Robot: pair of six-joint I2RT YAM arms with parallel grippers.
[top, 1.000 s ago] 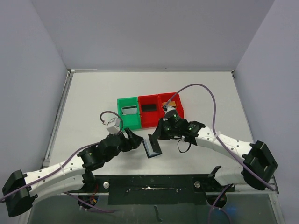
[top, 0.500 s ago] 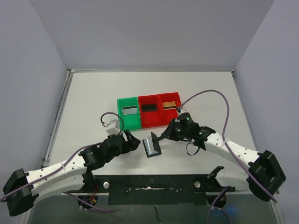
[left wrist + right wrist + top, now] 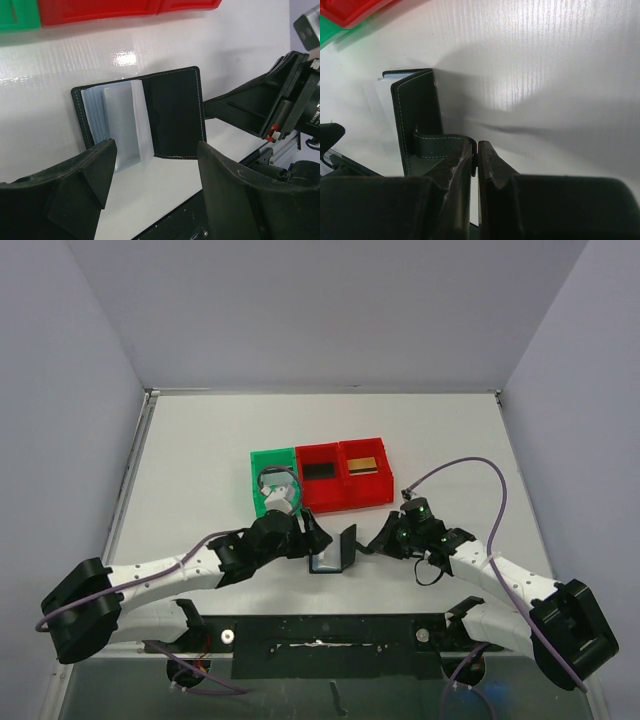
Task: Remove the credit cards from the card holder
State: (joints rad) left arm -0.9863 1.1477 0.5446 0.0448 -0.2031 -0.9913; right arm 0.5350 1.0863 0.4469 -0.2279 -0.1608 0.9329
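Grey walls (image 3: pixel 320 320) close in a white tabletop (image 3: pixel 200 440). The card holder (image 3: pixel 335 552) sits half open on it, one cover raised and its pale glossy pockets facing the left arm. At the holder's right side, the right end effector (image 3: pixel 475 150) is clenched on the holder's black strap tab (image 3: pixel 437 142). At its left side, the left end effector (image 3: pixel 155 147) is released, its fingers (image 3: pixel 95 170) spread wide just short of the pockets. Behind the card holder is a row of bins. A black card (image 3: pixel 320 471) lies in the red bin (image 3: pixel 320 502) straight behind the holder. A gold card (image 3: pixel 366 464) lies in the far red bin (image 3: pixel 368 495), behind and to the right. A green bin (image 3: pixel 257 475) stands behind and to the left.
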